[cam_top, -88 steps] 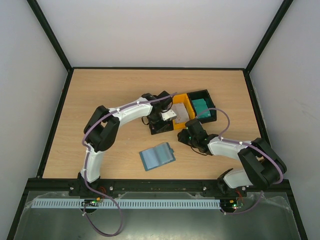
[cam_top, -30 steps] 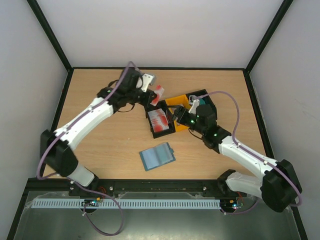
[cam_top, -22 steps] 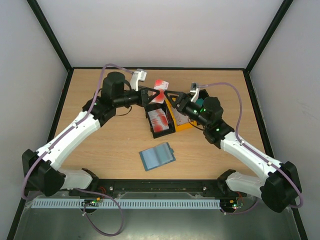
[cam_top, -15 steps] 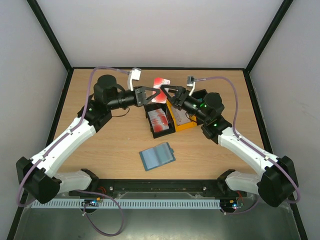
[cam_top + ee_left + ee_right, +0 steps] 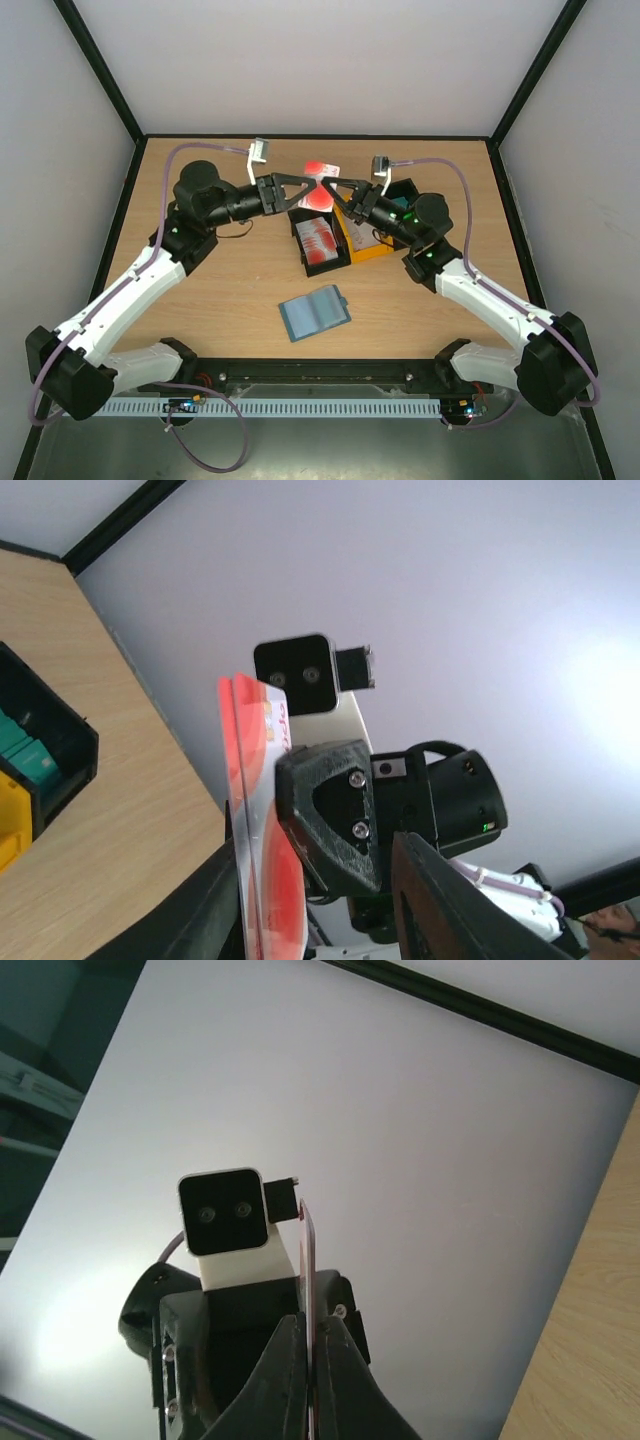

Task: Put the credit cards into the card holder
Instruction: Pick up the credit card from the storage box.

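A red-and-white credit card is held up in the air above the bins, between both arms. My right gripper is shut on it; in the right wrist view the card stands edge-on, pinched between the two fingers of that gripper. My left gripper faces it from the left with its jaws apart; in the left wrist view the card lies beside one finger of this gripper. The blue-teal card holder lies flat on the table near the front.
A black bin with more red-and-white cards stands under the grippers. Beside it is a yellow bin, then a black bin largely hidden by the right arm. Green cards show in a bin.
The left arm raised the card off the bins and the right gripper came up to meet it. The right jaws closed on the card and the left jaws opened.
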You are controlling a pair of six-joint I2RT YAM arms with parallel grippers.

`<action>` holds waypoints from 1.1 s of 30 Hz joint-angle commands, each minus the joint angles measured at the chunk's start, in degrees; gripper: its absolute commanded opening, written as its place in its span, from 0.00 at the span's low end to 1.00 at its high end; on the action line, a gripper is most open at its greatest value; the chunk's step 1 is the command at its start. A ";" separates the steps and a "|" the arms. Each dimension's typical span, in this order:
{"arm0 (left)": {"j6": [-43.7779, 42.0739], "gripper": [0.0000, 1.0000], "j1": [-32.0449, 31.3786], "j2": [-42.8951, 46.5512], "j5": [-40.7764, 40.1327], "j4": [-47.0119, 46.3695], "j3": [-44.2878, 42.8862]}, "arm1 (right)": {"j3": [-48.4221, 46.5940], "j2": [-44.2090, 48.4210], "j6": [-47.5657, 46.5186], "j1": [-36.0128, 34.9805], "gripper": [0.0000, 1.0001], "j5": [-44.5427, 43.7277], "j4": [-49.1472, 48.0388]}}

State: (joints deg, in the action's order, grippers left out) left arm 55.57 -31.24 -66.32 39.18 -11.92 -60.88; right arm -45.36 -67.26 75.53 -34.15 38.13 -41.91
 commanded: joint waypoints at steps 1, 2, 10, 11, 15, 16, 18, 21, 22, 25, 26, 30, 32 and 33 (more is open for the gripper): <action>3.66 0.40 2.23 2.11 -1.70 -5.52 -0.91 | 1.42 1.65 1.65 0.14 0.02 2.21 -5.72; 3.72 0.40 2.61 1.89 -1.74 -5.47 -1.03 | 1.73 1.69 2.27 0.14 0.02 2.74 -7.02; 3.75 0.24 3.12 -0.09 1.42 -6.29 -0.61 | 3.88 1.96 5.77 0.14 0.02 5.98 -13.62; 3.69 0.23 3.12 -0.25 2.28 -6.59 -0.71 | 3.88 1.96 5.89 0.14 0.02 6.10 -13.70; 3.28 0.19 3.12 -0.84 4.86 -6.41 -0.56 | 3.87 1.96 6.17 0.14 0.02 6.15 -14.48; 3.09 0.18 3.12 -0.83 4.76 -5.59 -0.50 | 3.88 1.89 6.46 0.15 0.02 6.24 -14.98; 2.16 0.14 3.12 -0.55 3.86 -4.16 -0.34 | 4.04 1.87 7.09 0.14 0.02 6.14 -15.81; 1.92 0.12 3.13 0.31 3.01 -5.08 0.65 | 4.14 2.04 7.82 0.14 0.02 6.30 -17.10; 2.03 0.11 3.19 0.48 2.81 -5.39 0.94 | 4.22 2.13 8.03 0.14 0.02 6.33 -17.55; 2.27 0.10 3.17 0.63 2.61 -5.57 1.41 | 4.10 2.31 8.14 0.14 0.02 6.41 -18.13; 2.40 0.10 3.20 0.67 2.51 -5.59 1.59 | 4.14 2.31 8.31 0.14 0.02 6.36 -18.51; 3.18 0.15 3.38 1.22 2.08 -7.26 2.77 | 4.64 2.25 9.92 0.14 0.02 6.69 -20.71; 3.91 0.18 3.47 1.54 1.91 -8.71 3.42 | 5.03 2.22 11.06 0.14 0.02 6.78 -22.13; 4.05 0.19 3.51 1.55 1.87 -8.74 3.48 | 5.18 2.27 11.31 0.14 0.02 6.73 -22.64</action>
State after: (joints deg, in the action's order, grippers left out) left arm 58.87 -28.40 -65.95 41.56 -18.59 -58.94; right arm -40.66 -66.61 84.73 -34.13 43.83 -56.16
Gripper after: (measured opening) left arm 0.177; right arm 0.022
